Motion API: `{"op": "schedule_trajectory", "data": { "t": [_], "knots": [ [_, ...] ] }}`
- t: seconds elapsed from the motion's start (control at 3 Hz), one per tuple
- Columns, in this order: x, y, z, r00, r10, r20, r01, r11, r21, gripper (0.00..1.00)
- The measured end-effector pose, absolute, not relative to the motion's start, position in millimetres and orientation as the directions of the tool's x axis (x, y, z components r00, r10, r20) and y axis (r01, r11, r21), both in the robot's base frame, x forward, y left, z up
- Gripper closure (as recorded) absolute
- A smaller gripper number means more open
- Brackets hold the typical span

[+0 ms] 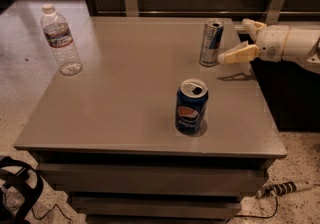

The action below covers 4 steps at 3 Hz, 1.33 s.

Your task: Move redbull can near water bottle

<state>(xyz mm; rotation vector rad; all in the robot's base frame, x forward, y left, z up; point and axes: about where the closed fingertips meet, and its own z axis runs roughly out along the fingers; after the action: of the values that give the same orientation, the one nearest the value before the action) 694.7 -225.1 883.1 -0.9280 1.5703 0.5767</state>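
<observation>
In the single camera view, your redbull can stands upright near the far right edge of the table, its long axis vertical and its opened top facing up. The water bottle also stands upright, cap on top, at the far left corner of the table, well apart from the can. A Pepsi can stands upright between you and the redbull can, nearer the front edge.

The arm comes in from the right and is cut off by the frame edge, so you see only its last section. The bottle's label is too blurred to read.

Your gripper hovers just right of the redbull can with its two fingers spread apart and nothing between them. The lower finger points at the can's lower side; whether its tip touches the can, you cannot tell.
</observation>
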Motion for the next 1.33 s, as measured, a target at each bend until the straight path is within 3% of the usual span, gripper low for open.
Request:
{"op": "schedule_trajectory", "data": {
  "t": [0.67, 1.33],
  "knots": [
    [692, -217, 872, -0.009, -0.145, -0.989, -0.831, 0.551, -0.074, 0.0],
    [696, -205, 878, 0.012, -0.122, -0.992, -0.85, 0.521, -0.074, 0.0]
  ]
}}
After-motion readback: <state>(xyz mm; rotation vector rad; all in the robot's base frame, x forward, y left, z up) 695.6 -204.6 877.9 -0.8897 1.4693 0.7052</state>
